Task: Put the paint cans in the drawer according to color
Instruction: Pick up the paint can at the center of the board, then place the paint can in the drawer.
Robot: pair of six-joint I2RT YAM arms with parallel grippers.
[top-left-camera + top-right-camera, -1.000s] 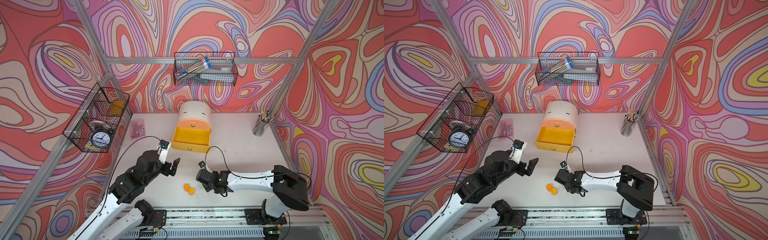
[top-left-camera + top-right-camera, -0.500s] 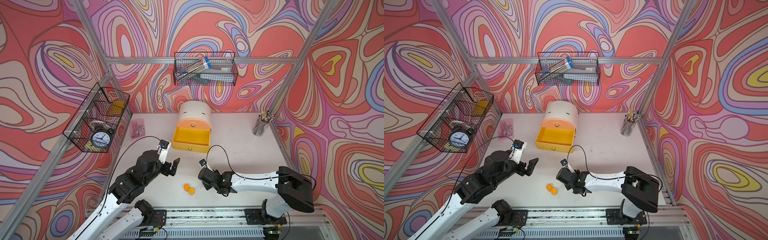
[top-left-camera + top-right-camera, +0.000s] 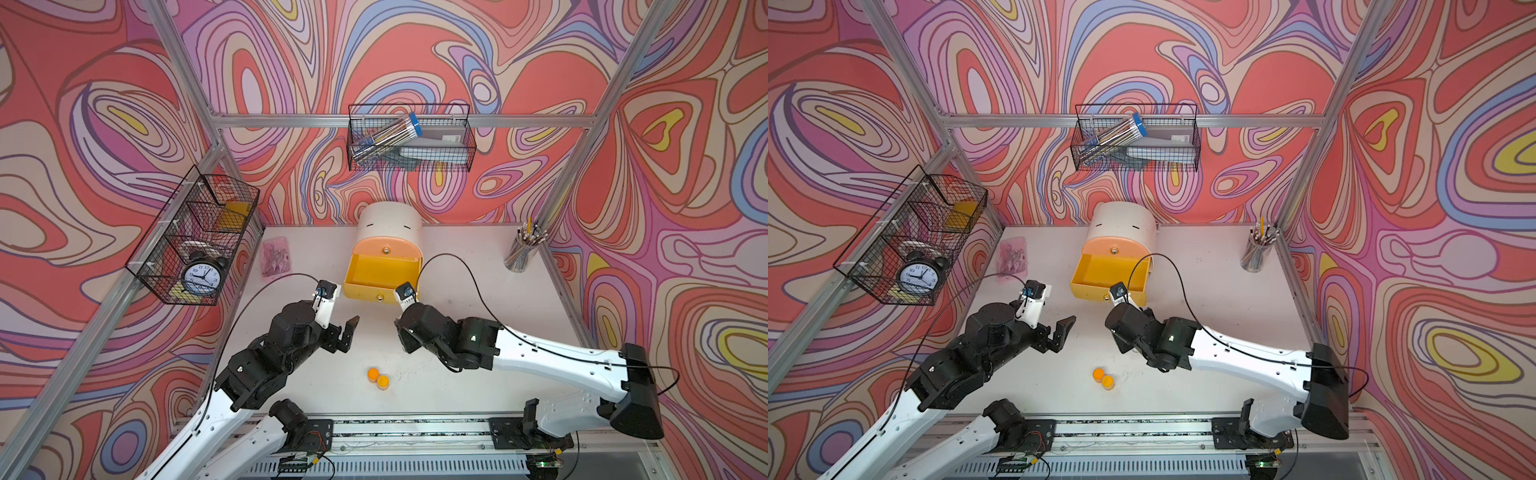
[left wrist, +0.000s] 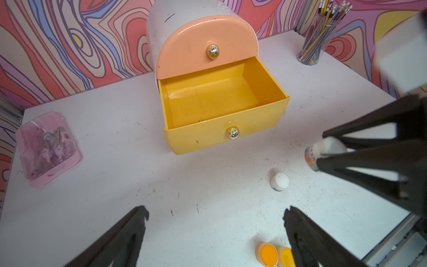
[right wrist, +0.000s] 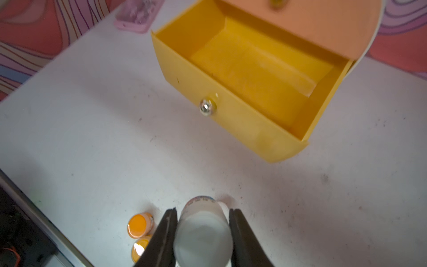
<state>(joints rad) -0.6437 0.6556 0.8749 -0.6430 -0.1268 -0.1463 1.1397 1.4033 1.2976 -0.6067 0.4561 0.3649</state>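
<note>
White-lidded, the small squat paint pot [image 5: 203,233] sits pinched in the right claw [image 5: 203,211] over the middle of the worktop [image 5: 92,138], so carry it level, clear the front wall of the open yellow plastic drawer [image 5: 231,120] and release low; the left claw [image 4: 215,210] gapes empty.

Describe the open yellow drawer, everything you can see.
The yellow drawer is a glossy, plastic-looking box with straight side walls and a curved front panel bearing one shiny round knob. It is pulled well out of the cream cabinet, directly under the shut peach drawer, and sits level. Its inside is empty. Its front hangs above the white table without resting on it. Nothing else touches it.
</note>
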